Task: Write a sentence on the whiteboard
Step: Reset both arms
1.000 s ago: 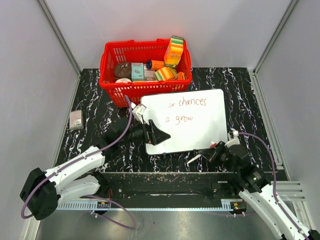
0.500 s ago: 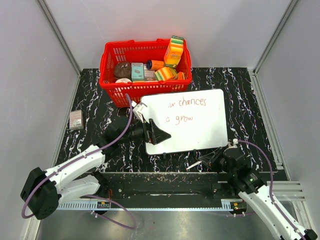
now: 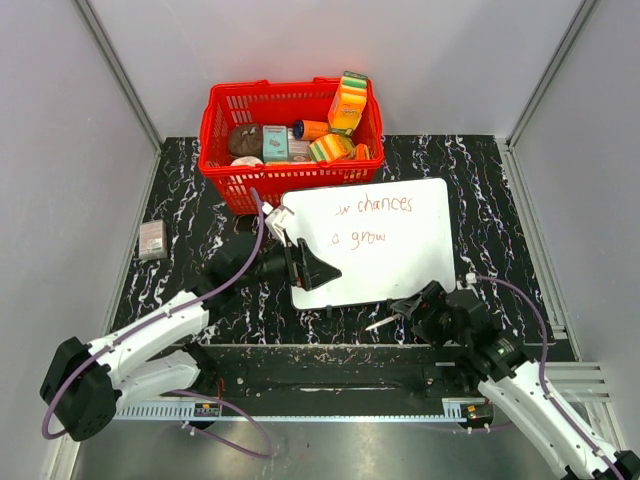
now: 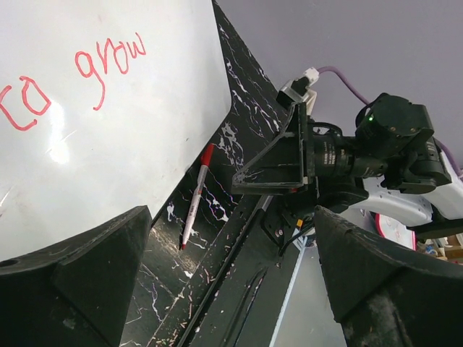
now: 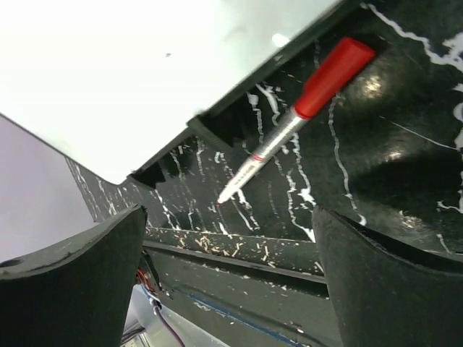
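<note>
The whiteboard (image 3: 400, 265) lies flat on the black marbled table, with the sentence (image 3: 385, 204) in thin red marker; "chances" and "grow" (image 4: 110, 61) are readable. A red-capped marker (image 3: 379, 322) lies on the table just off the board's near edge, also in the wrist views as the marker (image 5: 296, 116) and marker (image 4: 196, 197). My right gripper (image 3: 408, 306) hovers open beside it, nothing between its fingers (image 5: 79, 289). My left gripper (image 3: 322, 272) stands open over the board's near left corner. The whiteboard (image 5: 145, 65) fills the upper left of the right wrist view.
A red basket (image 3: 215, 140) full of sponges and small boxes stands behind the board, touching its far left corner. A small grey box (image 3: 152, 239) sits at the table's left edge. A black rail (image 3: 330, 352) runs along the near edge.
My right gripper has opened and let go of the marker, which now lies on the table; the arm has shifted slightly toward the near edge. The left arm has not moved.
</note>
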`<state>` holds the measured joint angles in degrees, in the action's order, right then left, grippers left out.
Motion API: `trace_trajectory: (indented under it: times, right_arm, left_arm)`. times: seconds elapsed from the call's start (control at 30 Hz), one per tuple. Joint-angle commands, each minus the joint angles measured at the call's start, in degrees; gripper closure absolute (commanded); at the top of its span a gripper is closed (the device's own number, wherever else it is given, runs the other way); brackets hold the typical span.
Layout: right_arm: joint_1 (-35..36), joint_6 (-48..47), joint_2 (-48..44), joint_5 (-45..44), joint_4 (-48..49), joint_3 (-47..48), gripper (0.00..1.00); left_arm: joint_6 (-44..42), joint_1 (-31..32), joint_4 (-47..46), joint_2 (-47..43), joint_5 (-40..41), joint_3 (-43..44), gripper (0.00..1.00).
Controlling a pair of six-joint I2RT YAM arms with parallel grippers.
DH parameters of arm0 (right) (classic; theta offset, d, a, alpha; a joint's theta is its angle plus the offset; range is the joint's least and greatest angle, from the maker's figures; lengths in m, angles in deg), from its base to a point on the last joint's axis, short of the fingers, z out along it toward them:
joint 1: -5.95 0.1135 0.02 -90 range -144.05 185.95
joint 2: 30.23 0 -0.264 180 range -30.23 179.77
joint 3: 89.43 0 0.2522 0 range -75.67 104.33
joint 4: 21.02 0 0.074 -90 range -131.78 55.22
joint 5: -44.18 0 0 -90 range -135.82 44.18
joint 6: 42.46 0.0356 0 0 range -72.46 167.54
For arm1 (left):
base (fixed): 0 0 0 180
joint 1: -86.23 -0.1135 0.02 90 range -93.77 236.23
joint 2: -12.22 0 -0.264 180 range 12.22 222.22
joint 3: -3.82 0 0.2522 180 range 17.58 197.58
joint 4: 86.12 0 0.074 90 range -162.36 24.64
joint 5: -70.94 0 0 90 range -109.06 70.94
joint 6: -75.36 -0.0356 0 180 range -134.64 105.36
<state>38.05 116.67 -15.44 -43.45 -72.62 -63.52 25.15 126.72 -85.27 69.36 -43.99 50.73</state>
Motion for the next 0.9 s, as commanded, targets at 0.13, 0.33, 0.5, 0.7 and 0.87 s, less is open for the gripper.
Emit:
trace_trajectory:
  times: [0.13, 0.33, 0.5, 0.7, 0.87]
  right_arm:
    - [-0.2, -14.6, 6.9, -4.6, 3.9, 12.1, 0.00]
    - [-0.2, -27.0, 17.9, -10.7, 4.3, 22.7, 0.00]
    - [-0.2, -33.9, 23.1, -19.0, 4.6, 29.2, 0.00]
    - [-0.2, -43.0, 22.8, -28.7, 10.6, 30.7, 0.00]
    - [-0.2, -51.4, 22.5, -37.1, 16.9, 30.3, 0.00]
  left_arm:
    - [-4.3, -0.6, 2.9, -2.0, 3.2, 2.9, 0.01]
    - [-8.7, -0.5, 16.8, -1.0, 16.4, 6.9, 0.01]
    - [-9.9, -0.6, 25.4, -0.6, 30.5, 9.7, 0.01]
    - [-10.9, -0.6, 30.9, -0.9, 46.7, 12.2, 0.01]
    - [-14.9, -0.5, 25.4, -3.3, 48.1, 9.8, 0.01]
